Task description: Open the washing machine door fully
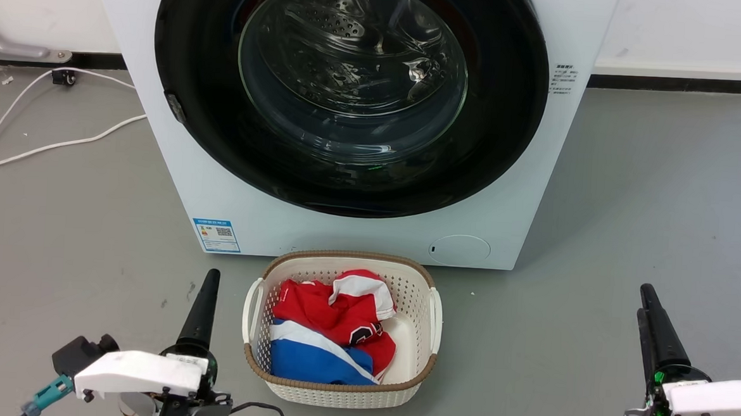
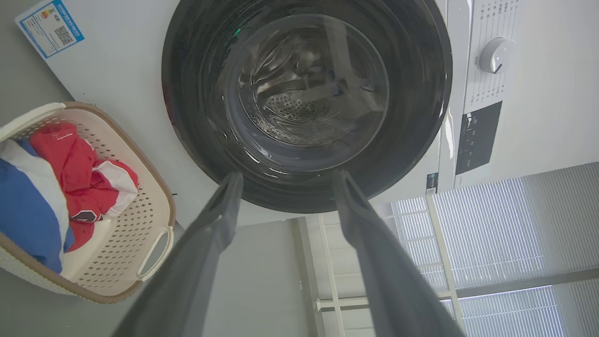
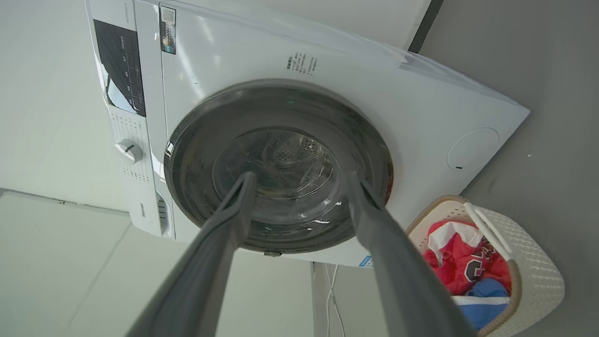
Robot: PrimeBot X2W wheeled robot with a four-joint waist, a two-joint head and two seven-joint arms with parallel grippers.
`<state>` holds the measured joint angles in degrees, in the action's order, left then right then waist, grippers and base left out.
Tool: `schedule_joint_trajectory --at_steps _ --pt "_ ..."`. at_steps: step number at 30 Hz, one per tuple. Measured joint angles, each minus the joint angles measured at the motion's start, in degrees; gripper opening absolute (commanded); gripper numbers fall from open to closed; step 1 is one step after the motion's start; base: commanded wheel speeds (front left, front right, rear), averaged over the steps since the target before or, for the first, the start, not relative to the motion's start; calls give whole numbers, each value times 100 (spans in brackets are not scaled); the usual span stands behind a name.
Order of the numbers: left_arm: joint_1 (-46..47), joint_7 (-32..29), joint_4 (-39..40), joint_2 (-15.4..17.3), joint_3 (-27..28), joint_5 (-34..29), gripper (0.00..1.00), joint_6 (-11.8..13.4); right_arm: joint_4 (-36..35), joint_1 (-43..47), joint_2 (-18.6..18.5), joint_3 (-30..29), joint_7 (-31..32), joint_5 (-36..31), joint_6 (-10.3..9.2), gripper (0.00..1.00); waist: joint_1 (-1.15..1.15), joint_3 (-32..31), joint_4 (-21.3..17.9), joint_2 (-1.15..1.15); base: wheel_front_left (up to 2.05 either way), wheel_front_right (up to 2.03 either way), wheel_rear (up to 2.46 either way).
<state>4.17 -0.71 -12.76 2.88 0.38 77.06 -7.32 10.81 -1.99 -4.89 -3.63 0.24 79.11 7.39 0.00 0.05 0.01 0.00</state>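
The floor (image 1: 630, 215) is grey and smooth, and a white wall (image 1: 684, 28) runs behind it. Far to the left, a white cable (image 1: 44, 146) snakes over the floor.

Next comes the left gripper (image 1: 213, 276), low down and pointing up at the machine. In the left wrist view its two dark fingers (image 2: 220, 220) are spread wide apart with nothing between them. It touches nothing.

The white washing machine (image 1: 175, 179) stands in the middle, with a small blue sticker (image 1: 217, 235) at its lower left corner. The washing machine door (image 1: 351, 86) is big, round and shiny black, with a clear glass bowl in its middle. It lies flat against the front of the machine, so it is shut. The steel drum shows through the glass.

Right in front of the machine sits a cream basket (image 1: 349, 256) with a brown rim. Red, white and blue clothes (image 1: 332, 333) lie bunched up inside it.

A round white flap (image 1: 460, 249) sits at the machine's lower right.

Far to the right is the right gripper (image 1: 646, 292), also low and well apart from the door. In the right wrist view its fingers (image 3: 374, 220) are spread wide too, and they hold nothing.
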Motion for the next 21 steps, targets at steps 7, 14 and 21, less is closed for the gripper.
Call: schedule_joint_trajectory --at_steps 7,14,21 --pt "1 155 194 0 -124 -1068 100 34 -183 26 2 40 -148 -1007 0 100 0 -5 1 0 0 0 0" --pt "3 305 291 -1 -315 -1950 100 105 -321 90 -10 92 -153 -2056 0 100 0 -6 8 0 0 0 0" --pt "23 445 337 7 -416 -2726 100 179 -464 141 -15 125 -77 -2824 0 100 0 -1 12 0 0 0 0"
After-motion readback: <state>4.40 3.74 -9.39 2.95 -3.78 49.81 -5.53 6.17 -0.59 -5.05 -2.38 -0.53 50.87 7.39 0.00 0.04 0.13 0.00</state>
